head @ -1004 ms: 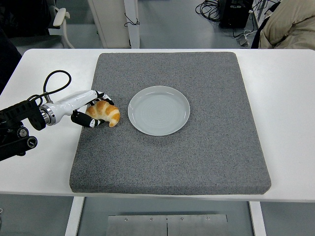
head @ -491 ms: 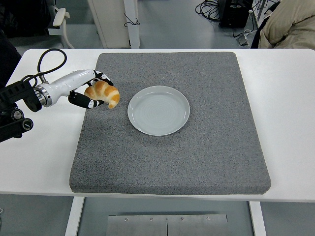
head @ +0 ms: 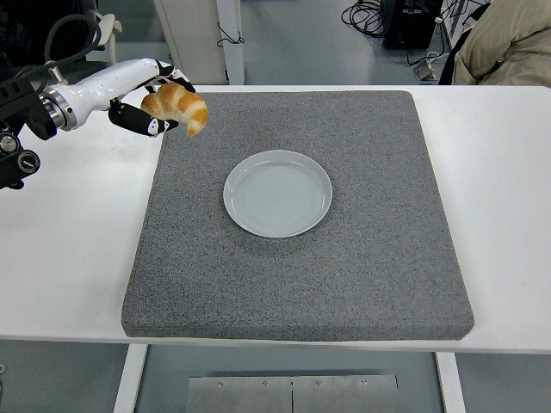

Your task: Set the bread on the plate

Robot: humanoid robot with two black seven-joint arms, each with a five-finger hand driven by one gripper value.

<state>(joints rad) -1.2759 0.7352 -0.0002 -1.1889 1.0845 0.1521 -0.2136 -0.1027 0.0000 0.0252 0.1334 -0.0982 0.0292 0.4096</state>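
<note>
Bread (head: 176,107) looks light, soft and flaky, so my left hand (head: 145,105) pinches its middle gently, up left of the plate (head: 277,193).

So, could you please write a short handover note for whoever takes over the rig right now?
Left hand: shut on the bread, held in the air over the far left corner of the grey mat.
Right hand: not in view.
Plate: empty, on the mat near its middle, to the right of and nearer than the bread.
Done: bread grasped and off the mat.
Left: carry it over the plate, lower it, let go.
</note>
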